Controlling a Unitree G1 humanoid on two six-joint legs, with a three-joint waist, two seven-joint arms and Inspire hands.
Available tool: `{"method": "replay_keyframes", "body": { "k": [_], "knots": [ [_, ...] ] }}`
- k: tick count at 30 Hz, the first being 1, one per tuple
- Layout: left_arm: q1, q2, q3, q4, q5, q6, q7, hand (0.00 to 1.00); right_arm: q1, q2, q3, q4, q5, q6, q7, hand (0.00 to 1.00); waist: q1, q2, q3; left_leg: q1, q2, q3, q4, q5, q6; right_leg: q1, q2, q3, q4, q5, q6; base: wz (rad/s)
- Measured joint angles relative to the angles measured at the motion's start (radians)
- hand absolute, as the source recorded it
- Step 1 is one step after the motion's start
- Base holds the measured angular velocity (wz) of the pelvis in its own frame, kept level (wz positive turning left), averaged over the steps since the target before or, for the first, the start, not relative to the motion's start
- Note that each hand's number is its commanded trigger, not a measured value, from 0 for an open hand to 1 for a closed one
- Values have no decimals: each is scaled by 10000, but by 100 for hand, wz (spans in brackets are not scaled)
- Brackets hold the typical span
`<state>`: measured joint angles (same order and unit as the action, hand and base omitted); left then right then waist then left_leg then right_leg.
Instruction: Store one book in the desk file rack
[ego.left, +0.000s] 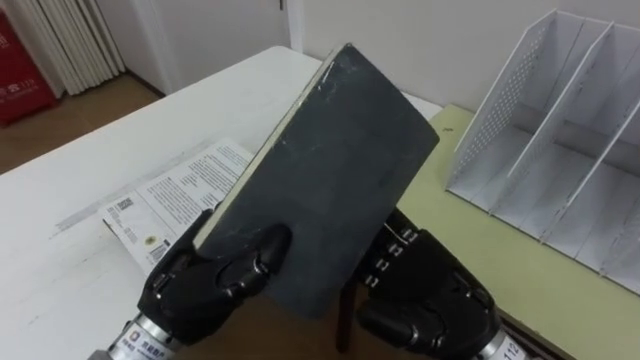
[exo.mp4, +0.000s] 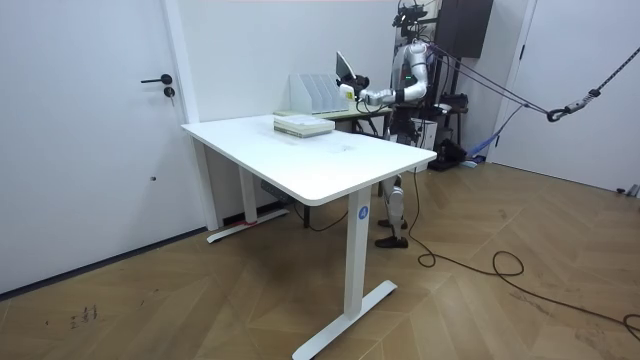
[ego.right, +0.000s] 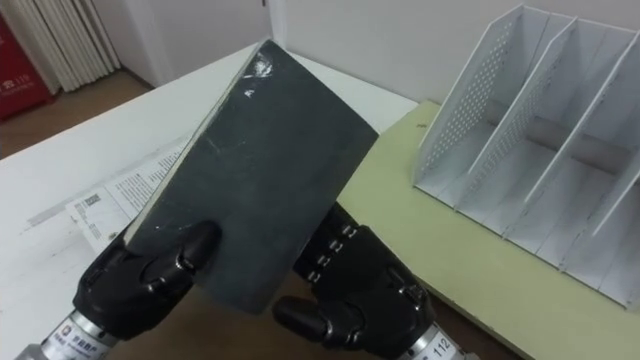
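I hold a dark grey book (ego.left: 330, 170) tilted up in front of me, its pale page edge facing left. My left hand (ego.left: 215, 280) is shut on its lower left corner, thumb across the cover. My right hand (ego.left: 425, 300) sits below and behind the book's lower right edge, partly covered by it. The white file rack (ego.left: 497, 105) stands to the right of the book on a pale green tabletop (ego.left: 480, 260), its slots open toward me. In the room view the book (exo.mp4: 345, 68) is raised beside the rack (exo.mp4: 318, 95).
A white desk (ego.left: 60, 230) stretches to the left, with a printed booklet (ego.left: 170, 200) lying under the raised book. In the room view a stack of books (exo.mp4: 303, 125) rests on that desk. A white wall rises behind the rack.
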<state>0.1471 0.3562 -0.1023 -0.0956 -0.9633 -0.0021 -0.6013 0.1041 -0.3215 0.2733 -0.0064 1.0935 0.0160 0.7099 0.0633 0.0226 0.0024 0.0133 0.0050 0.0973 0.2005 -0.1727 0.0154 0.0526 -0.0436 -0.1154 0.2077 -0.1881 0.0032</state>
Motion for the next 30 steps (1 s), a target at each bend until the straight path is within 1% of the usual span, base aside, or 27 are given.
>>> {"method": "replay_keyframes", "body": {
  "k": [2,3,7,9,18,22,24,28,30],
  "knots": [
    [0,162,-13,55,-90,0,-17,100,1,-45,48,-51,54,39,1,0,-4,-7,-2,1,6,4,4,0,0,0,3,1,10,0,-1,0],
    [0,183,-12,84,-108,0,-18,100,1,-76,48,-83,66,64,1,0,-6,-6,-3,1,5,4,4,0,0,0,2,1,12,0,-1,0],
    [1,197,-14,358,-262,7,-221,100,1,-282,134,-149,97,142,7,0,-1,-9,-2,2,5,14,4,0,0,-6,1,6,18,0,-1,0],
    [1,199,-14,379,-263,8,-318,100,1,-288,137,-148,99,297,7,0,-3,-9,-2,1,12,31,4,0,0,-10,5,17,19,1,-1,0],
    [-9,276,1,452,-262,9,-675,100,0,-303,135,-148,158,439,84,0,-4,2,2,-3,22,55,15,-3,-2,-17,10,20,24,1,-1,0],
    [-52,279,5,672,-270,17,-803,100,1,-410,111,-148,495,725,127,0,-3,81,45,3,16,55,30,-4,-1,-21,1,20,63,1,-1,0],
    [-69,282,6,767,-270,18,-855,100,1,-449,110,-148,531,758,126,0,1,119,58,6,16,55,36,-4,-1,-36,2,25,96,0,-1,0],
    [-95,359,7,890,-278,104,-950,100,0,-650,105,-149,794,945,126,0,4,165,34,10,20,54,45,-3,0,-47,2,32,125,0,-1,0],
    [-142,477,7,993,-308,177,-1052,100,1,-741,99,-149,883,959,126,0,4,182,23,20,20,56,47,-2,1,-44,1,39,132,0,-1,0]
  ]
}}
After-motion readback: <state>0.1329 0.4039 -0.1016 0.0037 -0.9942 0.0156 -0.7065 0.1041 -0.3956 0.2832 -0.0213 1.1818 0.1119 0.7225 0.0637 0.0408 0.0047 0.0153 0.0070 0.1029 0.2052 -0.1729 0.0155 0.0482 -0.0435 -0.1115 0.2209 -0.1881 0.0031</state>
